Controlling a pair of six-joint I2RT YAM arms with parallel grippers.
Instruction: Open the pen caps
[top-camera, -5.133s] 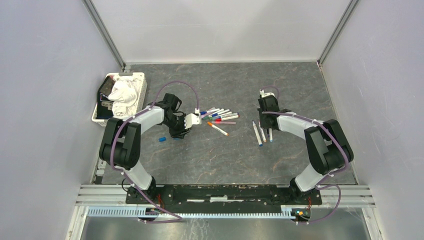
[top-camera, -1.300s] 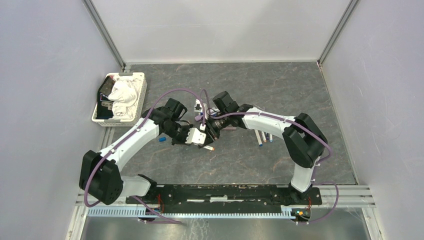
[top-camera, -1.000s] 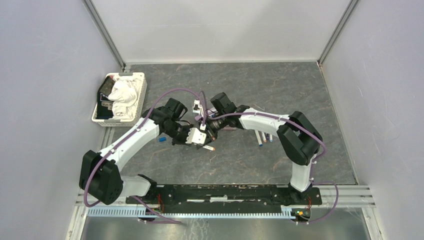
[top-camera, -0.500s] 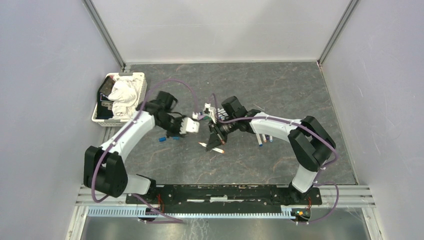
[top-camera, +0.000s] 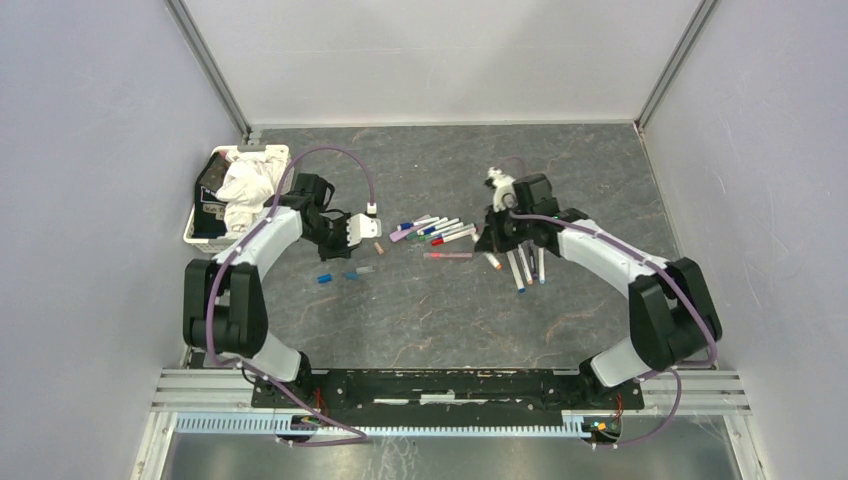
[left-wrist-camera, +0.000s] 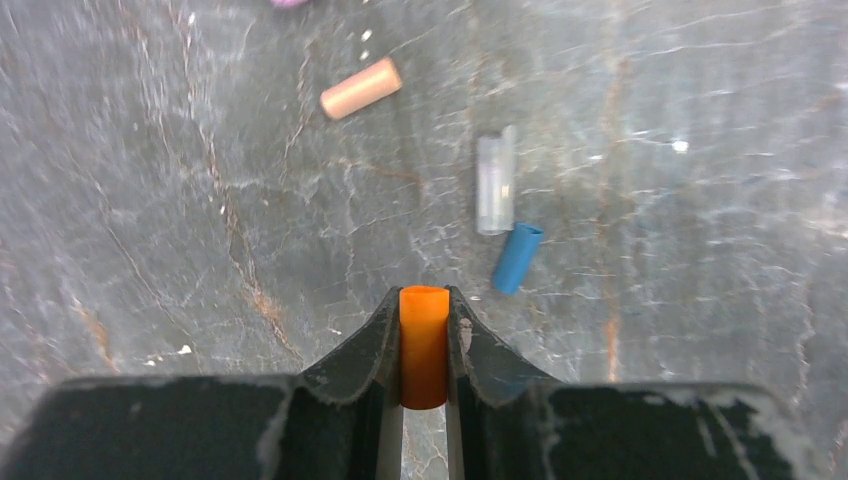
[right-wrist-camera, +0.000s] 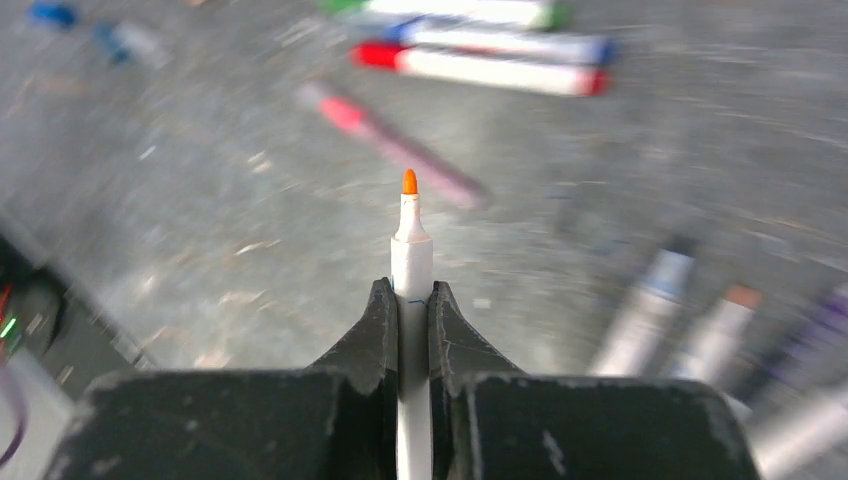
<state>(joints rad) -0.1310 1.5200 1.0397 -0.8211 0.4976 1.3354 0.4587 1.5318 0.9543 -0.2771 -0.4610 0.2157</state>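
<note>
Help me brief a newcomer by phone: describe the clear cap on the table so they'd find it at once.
Start at the white basket on the left side of the table and find the left gripper beside it, which pinches an orange cap. Loose caps lie on the table near it; the clear cap is the only see-through one, lying right beside a blue cap.

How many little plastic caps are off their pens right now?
5: a stubby orange plastic cap in the left pincer; loose on the grey table, a peach cap, a clear cap, a blue cap by it, and a second blue cap apart. More may be hidden.
</note>
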